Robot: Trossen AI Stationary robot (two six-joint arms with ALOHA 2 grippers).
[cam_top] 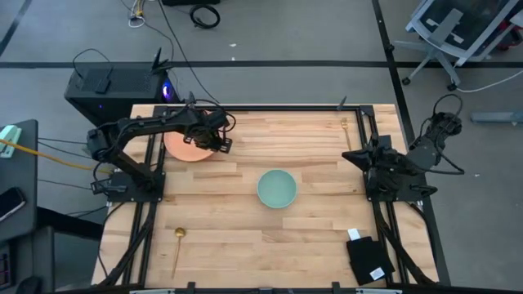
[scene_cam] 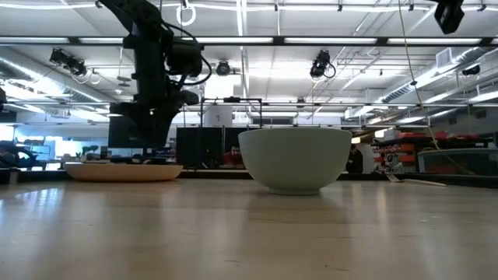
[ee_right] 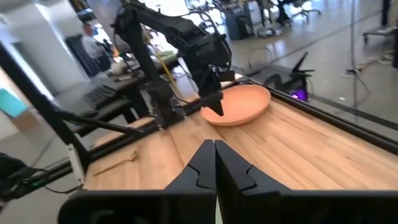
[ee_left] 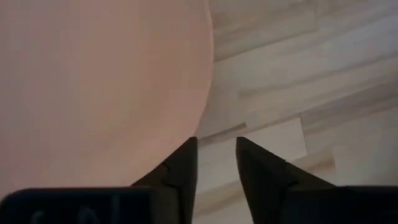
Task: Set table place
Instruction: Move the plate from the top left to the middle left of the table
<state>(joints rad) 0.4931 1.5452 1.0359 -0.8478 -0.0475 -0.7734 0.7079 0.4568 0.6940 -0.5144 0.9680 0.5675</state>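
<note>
The salmon-orange plate (cam_top: 184,147) lies flat on the table (cam_top: 245,245) at the far left. My left gripper (cam_top: 222,144) points down at the plate's right rim, its fingers a little apart (ee_left: 216,155). Bare wood shows between them. The teal bowl (cam_top: 277,188) stands upright at the table's middle. The gold spoon (cam_top: 176,245) lies near the front left. The gold fork (cam_top: 345,126) lies at the far right. My right gripper (ee_right: 215,152) is shut and empty at the table's right edge. My left gripper comes from above, pointing down, at the plate's right rim (ee_left: 198,127). One finger (ee_left: 183,165) stands over that rim and the other stands outside it, over the wood. The finger does not touch the plate. The plate rests flat on the table.
A black pouch with a white tag (cam_top: 368,260) lies at the front right corner. Black rails (cam_top: 151,204) run along the table's left and right sides. Bare wood lies between the plate, the bowl and the front edge.
</note>
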